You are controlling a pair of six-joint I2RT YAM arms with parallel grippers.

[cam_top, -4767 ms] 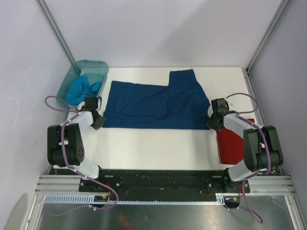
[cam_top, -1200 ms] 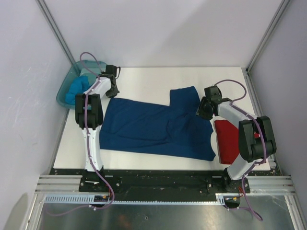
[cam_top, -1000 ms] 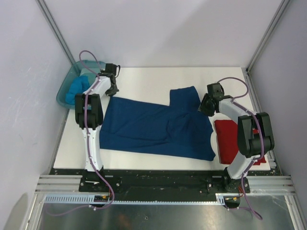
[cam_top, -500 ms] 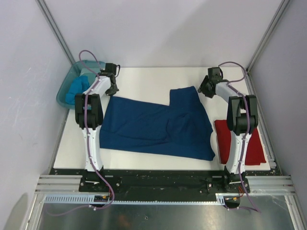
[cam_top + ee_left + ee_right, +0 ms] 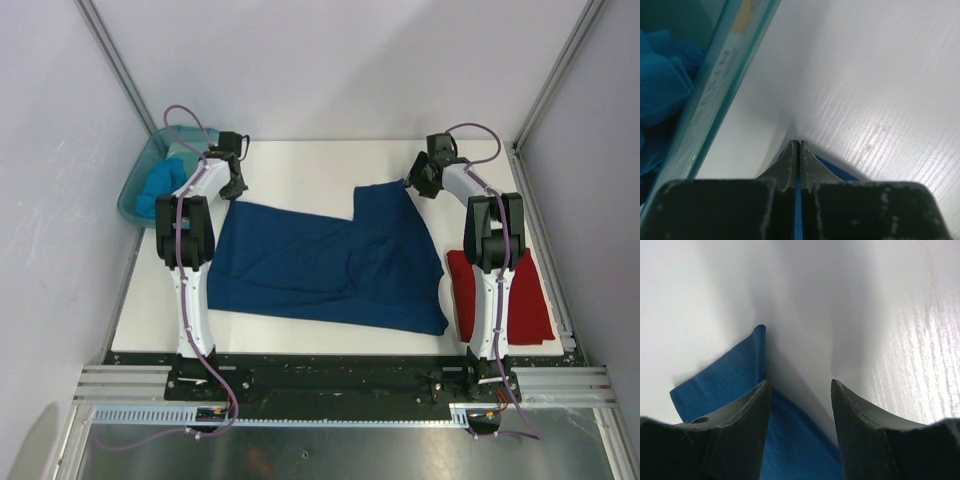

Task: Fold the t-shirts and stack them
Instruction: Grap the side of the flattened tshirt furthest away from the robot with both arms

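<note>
A navy blue t-shirt [image 5: 330, 265] lies spread on the white table [image 5: 300, 165], with one flap reaching toward the back. My left gripper [image 5: 232, 187] is shut on the shirt's far left corner; a strip of blue cloth [image 5: 798, 200] shows between its closed fingers [image 5: 791, 160]. My right gripper [image 5: 413, 184] is open at the flap's far right corner. In the right wrist view the navy cloth [image 5: 725, 380] lies under and between the spread fingers [image 5: 747, 410], ungripped. A folded red t-shirt [image 5: 505, 300] lies at the right edge.
A teal plastic bin [image 5: 140, 180] at the back left holds a crumpled light blue t-shirt [image 5: 160, 183]. In the left wrist view the bin's wall [image 5: 715, 95] stands close beside the gripper. Metal frame posts and grey walls close in the table.
My right gripper has moved from the shirt's right edge to the flap's far corner, and its jaws have widened. The left gripper has moved from the shirt's front left corner to its far left corner and shut there.
</note>
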